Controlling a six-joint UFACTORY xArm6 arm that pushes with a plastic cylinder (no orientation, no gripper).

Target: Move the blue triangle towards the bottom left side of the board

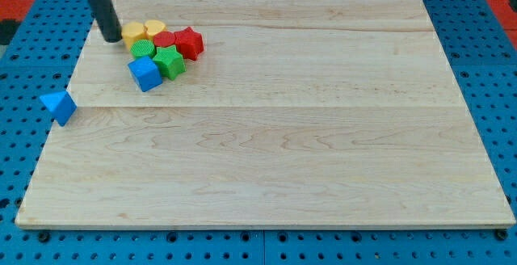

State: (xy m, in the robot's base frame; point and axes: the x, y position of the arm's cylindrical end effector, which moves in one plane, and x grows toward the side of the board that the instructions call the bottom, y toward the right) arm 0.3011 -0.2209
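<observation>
The blue triangle (59,105) lies at the board's left edge, partly off the wood, about halfway down the view. My tip (111,38) is at the upper left of the board, just left of a cluster of blocks and well above and to the right of the blue triangle. The cluster holds two yellow blocks (134,31) (154,29), a green round block (143,48), a red block (164,40), a red star-like block (189,42), a green block (170,60) and a blue cube (145,73).
The wooden board (275,136) lies on a blue pegboard table (24,152). Red surfaces show at the top corners of the view.
</observation>
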